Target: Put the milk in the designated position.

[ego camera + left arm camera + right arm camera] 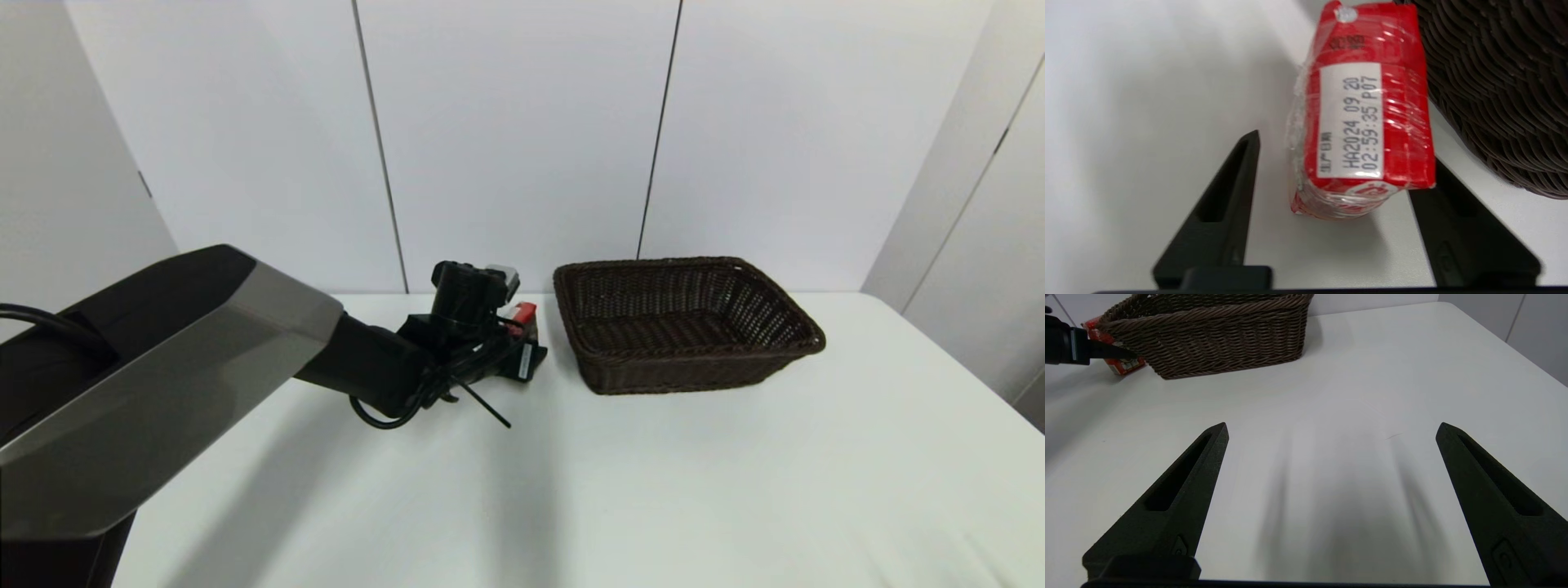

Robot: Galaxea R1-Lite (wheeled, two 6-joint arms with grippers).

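Beside the basket (686,327), we straddle the milk (1363,118) with our left gripper (1343,163) wide, unclamped, having just let go; right gripper (1331,428) parked, spread.

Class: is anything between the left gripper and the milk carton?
Nothing visible. The open left gripper still straddles the milk carton on the table; the basket sits beside the carton, not between.

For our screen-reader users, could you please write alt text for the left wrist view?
A red milk carton stands on the white table between the open fingers of the left gripper, just released. A dark woven basket sits close beside it.
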